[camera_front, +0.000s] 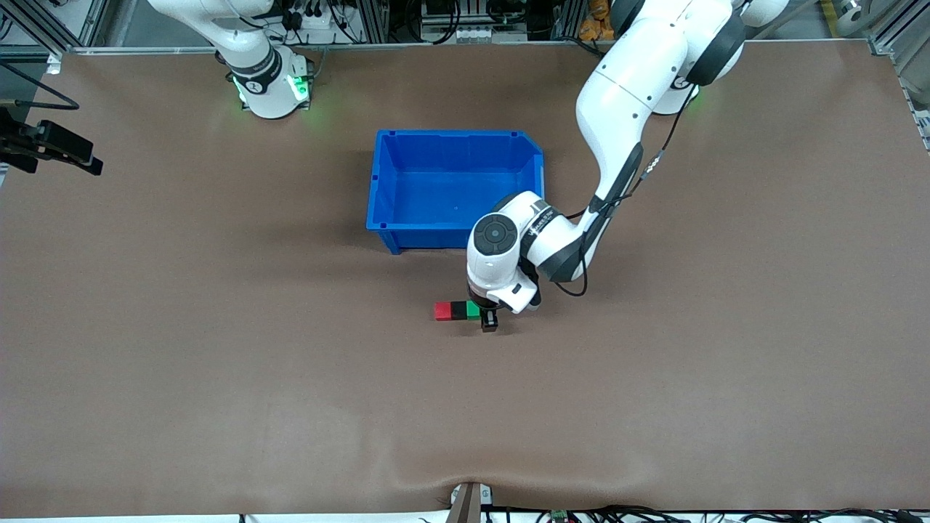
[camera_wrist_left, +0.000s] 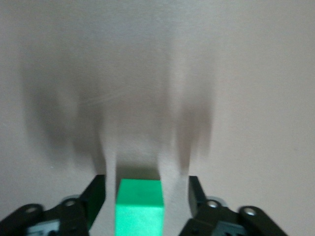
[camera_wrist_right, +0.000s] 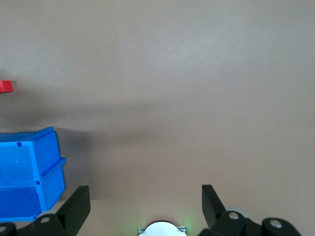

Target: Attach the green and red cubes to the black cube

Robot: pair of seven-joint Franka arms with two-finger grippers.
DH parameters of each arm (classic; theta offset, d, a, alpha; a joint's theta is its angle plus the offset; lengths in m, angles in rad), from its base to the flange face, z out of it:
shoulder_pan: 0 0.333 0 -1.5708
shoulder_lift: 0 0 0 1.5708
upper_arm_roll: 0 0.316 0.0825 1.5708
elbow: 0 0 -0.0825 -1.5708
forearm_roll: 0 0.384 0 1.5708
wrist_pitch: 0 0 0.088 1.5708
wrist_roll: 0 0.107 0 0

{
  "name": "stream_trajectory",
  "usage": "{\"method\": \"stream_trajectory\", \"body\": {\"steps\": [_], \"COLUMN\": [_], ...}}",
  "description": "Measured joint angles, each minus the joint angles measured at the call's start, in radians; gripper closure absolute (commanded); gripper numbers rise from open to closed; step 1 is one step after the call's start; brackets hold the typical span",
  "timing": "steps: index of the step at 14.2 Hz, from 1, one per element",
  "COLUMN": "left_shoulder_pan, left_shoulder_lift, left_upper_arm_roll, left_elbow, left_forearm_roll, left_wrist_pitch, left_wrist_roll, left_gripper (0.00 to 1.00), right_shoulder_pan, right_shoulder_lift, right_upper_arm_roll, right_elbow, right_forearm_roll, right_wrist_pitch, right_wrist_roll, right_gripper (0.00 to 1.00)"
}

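A red cube (camera_front: 442, 311), a black cube (camera_front: 458, 310) and a green cube (camera_front: 473, 309) lie touching in one row on the brown table, nearer to the front camera than the blue bin. My left gripper (camera_front: 484, 315) is down at the green end of the row. In the left wrist view the green cube (camera_wrist_left: 139, 206) sits between the fingers of the left gripper (camera_wrist_left: 146, 186), which is open, with a gap on each side. My right gripper (camera_wrist_right: 145, 191) waits open and holds nothing; the red cube (camera_wrist_right: 6, 86) shows far off in its view.
A blue bin (camera_front: 450, 134) stands mid-table, between the cube row and the robots' bases, and appears as the blue bin (camera_wrist_right: 47, 169) in the right wrist view. My black right gripper (camera_front: 51, 144) juts in at the right arm's end of the table.
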Motion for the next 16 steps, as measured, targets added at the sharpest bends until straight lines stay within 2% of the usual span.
{"method": "stream_trajectory", "body": {"steps": [5,10,13,16], "left_shoulder_pan": [0.068,0.282,0.389,0.528], "left_shoulder_lift": [-0.085,-0.201,-0.295,-0.383], "left_upper_arm_roll": [-0.002,-0.125,-0.165,-0.250], "left_elbow": [0.031,0.022,-0.017,-0.049], "left_forearm_roll": [0.001,0.001,-0.001,-0.004], "left_wrist_pitch": [-0.150,-0.309,-0.346,-0.444], "left_wrist_roll": [0.169,0.449,0.623,0.831], "left_gripper": [0.18,0.18,0.18,0.18], "right_shoulder_pan": [0.000,0.000,0.000,-0.001], "right_shoulder_lift": [0.000,0.001,0.001,0.001], "right_upper_arm_roll": [0.000,-0.001,-0.001,-0.001], "right_elbow": [0.001,0.001,0.001,0.001], "right_forearm_roll": [0.000,0.000,0.000,0.000], "right_wrist_pitch": [0.000,-0.006,-0.008,-0.009], "right_wrist_roll": [-0.001,-0.001,-0.001,-0.001], "right_gripper": [0.00,0.00,0.00,0.00]}}
